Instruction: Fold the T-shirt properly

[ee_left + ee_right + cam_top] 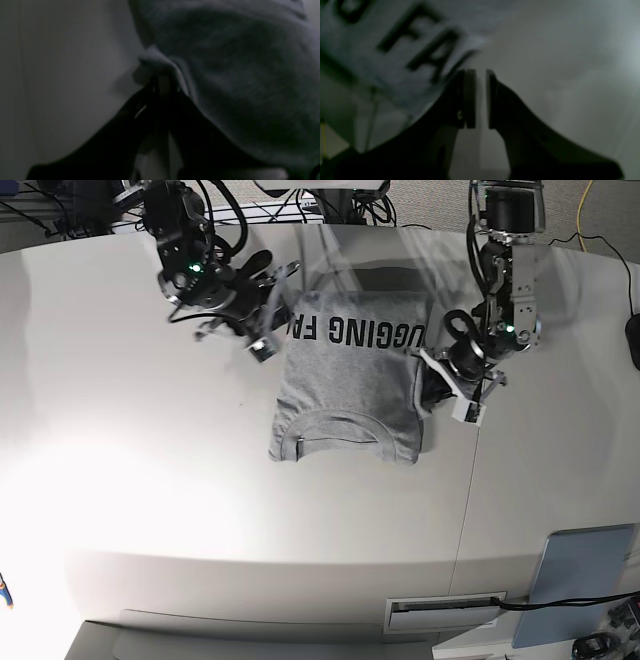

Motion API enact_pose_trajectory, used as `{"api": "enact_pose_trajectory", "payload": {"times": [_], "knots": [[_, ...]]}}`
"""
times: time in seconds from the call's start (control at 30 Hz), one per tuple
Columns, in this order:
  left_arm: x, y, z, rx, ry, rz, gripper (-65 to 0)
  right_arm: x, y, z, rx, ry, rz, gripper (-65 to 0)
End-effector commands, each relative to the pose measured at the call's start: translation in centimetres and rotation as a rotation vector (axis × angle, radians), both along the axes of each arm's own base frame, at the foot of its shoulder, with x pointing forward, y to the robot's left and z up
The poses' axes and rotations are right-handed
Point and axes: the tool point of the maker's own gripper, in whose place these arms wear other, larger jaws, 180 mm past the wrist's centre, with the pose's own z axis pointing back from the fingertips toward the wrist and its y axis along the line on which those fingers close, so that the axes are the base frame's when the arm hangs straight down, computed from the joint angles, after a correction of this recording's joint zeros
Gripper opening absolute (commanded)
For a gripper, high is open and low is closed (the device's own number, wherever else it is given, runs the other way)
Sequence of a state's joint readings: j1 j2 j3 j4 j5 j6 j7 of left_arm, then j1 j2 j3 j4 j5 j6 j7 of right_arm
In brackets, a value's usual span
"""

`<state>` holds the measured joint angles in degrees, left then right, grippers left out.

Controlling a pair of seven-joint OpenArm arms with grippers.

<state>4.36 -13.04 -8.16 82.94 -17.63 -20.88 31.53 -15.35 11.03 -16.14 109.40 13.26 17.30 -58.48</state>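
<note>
A grey T-shirt [345, 380] lies partly folded on the white bench [150, 510], the left end effector [163, 82] clamped on its side edge, while the right end effector [480, 98], jaws slightly apart and holding nothing, hovers just beside its lettered edge.

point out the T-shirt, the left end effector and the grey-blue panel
T-shirt [345, 380]: base view, plain grey chest area below the lettering.
left end effector [163, 80]: left wrist view, between the fingertips pinching the shirt's edge.
grey-blue panel [578, 580]: base view, middle of its flat face.
</note>
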Motion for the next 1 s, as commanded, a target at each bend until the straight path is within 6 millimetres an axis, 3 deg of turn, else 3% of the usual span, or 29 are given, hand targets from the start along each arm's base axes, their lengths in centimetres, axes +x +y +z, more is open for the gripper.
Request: {"api": "enact_pose_trajectory", "payload": {"times": [0.0, 0.1, 0.23, 0.4, 0.53, 0.7, 0.8, 0.97], "knots": [[0.2, 1.5, 0.7, 0.046, -0.014, 0.018, -63.7, 0.9, -0.6, 1.6, 0.012, -0.058, -0.026, -57.6], [-1.4, 3.5, 1.6, 0.113, -0.013, 0.053, -63.7, 0.7, -3.6, 3.3, -0.004, -0.099, -0.117, -57.6], [-5.0, 5.2, 2.9, 0.198, -0.002, 0.064, -63.7, -1.2, -7.8, 4.5, -0.027, -0.075, -0.241, -57.6], [-11.1, 6.1, 3.5, 0.266, 0.058, 0.057, -63.7, -5.8, -12.5, 5.0, -0.094, 0.009, -0.363, -57.6], [-16.7, 5.4, 2.7, 0.268, 0.161, 0.028, -63.7, -10.5, -15.6, 4.8, -0.172, 0.095, -0.424, -57.6], [-25.1, 5.0, 0.7, 0.238, 0.359, 0.009, -63.7, -17.6, -17.0, 3.7, -0.25, 0.275, -0.404, -57.6], [-29.1, 4.4, 0.2, 0.208, 0.428, -0.003, -63.7, -21.0, -17.2, 3.1, -0.267, 0.367, -0.401, -57.6], [-35.3, 2.0, -2.5, 0.084, 0.546, -0.037, -60.9, -25.9, -18.3, -0.5, -0.234, 0.494, -0.426, -57.6]]}}
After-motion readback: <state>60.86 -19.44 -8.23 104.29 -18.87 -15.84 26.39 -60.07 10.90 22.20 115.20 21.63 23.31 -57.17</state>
